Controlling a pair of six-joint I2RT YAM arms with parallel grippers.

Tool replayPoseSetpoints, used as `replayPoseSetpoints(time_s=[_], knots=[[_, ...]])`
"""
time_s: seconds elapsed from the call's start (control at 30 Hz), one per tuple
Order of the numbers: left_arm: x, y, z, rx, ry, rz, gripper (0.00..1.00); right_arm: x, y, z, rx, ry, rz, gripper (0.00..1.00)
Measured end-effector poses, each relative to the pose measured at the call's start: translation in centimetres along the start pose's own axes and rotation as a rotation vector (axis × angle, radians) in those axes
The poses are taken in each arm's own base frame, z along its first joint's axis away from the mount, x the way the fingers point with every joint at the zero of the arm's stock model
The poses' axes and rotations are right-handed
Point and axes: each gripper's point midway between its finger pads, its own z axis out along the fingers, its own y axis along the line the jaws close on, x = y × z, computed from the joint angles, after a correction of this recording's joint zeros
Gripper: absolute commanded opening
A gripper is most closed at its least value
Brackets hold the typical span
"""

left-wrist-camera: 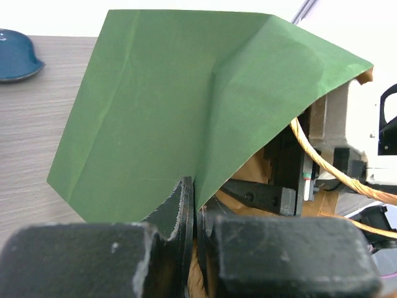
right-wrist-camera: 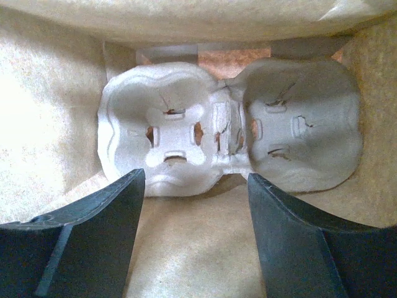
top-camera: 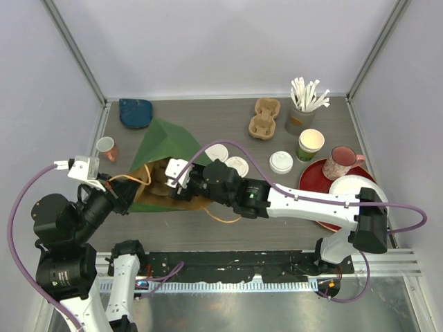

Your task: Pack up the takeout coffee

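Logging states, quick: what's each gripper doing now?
Left gripper: shut on the green bag.
Right gripper: open, inside the bag, over the cup carrier.

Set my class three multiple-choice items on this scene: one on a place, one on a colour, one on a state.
1. The pulp carrier in the right wrist view lies: A on a shelf; B inside the paper bag; C in a sink.
2. The bag's outside is: A green; B blue; C white.
3. The right fingers are: A shut on a lid; B shut on the carrier; C open.
Key: 1 B, bag walls surround it; 2 A, left wrist view shows green; 3 C, apart, holding nothing.
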Motion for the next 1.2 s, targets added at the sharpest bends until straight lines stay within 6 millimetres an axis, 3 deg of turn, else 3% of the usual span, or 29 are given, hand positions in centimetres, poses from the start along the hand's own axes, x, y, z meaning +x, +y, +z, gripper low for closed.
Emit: replayPoseSetpoints(time_s=[0.23,0.37,0.53,0.7,0.83,0.93,1.1,1.2], knots=[[1.1,1.1,0.3,-0.046,0.044,-0.020,0.00,1.6,1.7,0.6,-0.065,0.074,0.014,0.73],[2.8,3.0,1.0,-0.101,0.092,-0.039,0.00,1.8,3.2,0.1,-0.114,0.094,-0.004,0.73],[5.1,5.3,2.0,-0.180,0.178,-0.093,0.00,0.9,5.7,-1.0,-0.212,0.078,-0.023,0.73],[6.7,7.0,2.6,-0.237,0.249,-0.120,0.00,-0.5,5.9,-1.6,-0.240,0.033,-0.007,0.73],[8.2,7.9,2.9,-0.254,0.293,-0.136,0.00,-0.6,5.5,-1.5,-0.234,0.031,0.039,0.73],[8.6,8.2,3.3,-0.254,0.321,-0.151,0.00,-1.3,4.1,-0.8,-0.190,0.033,0.098,0.73],[8.9,8.7,3.9,-0.259,0.357,-0.160,0.00,-3.8,0.9,1.8,-0.036,0.018,0.146,0.73],[9.2,9.5,4.2,-0.273,0.383,-0.146,0.00,-3.9,-0.5,3.2,0.055,0.031,0.141,0.73]])
